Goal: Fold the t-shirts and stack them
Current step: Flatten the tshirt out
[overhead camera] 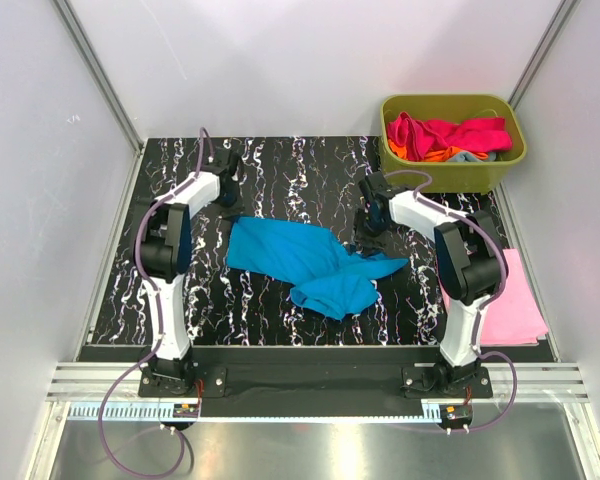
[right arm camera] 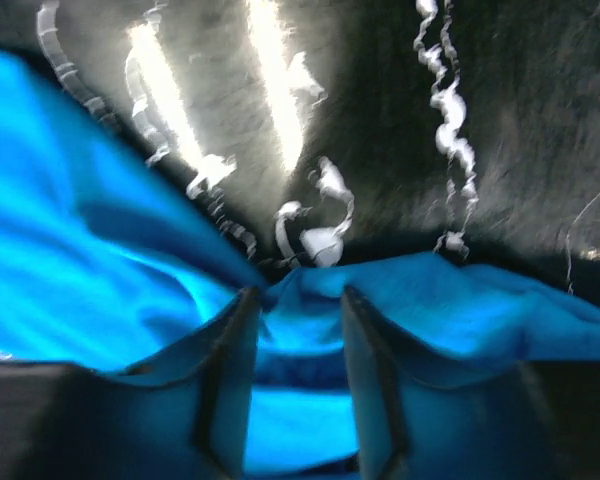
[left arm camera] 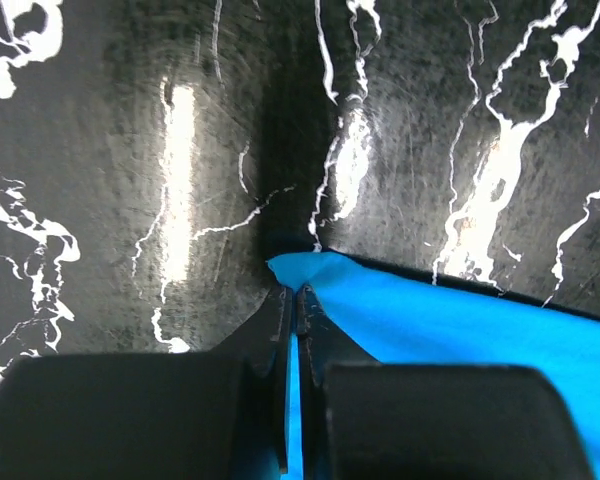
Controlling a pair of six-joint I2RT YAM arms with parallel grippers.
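Two pairs of jaws flank a crumpled cyan t-shirt (overhead camera: 305,262), which lies on the black marbled table (overhead camera: 280,160) between them. The left jaws are pinched closed on one corner of the cloth. The right jaws stand partly apart with cyan fabric bunched between them, and whether they grip it cannot be told. It seems best to confirm that second hold, then lift both ends evenly and draw them apart so the shirt flattens before folding.
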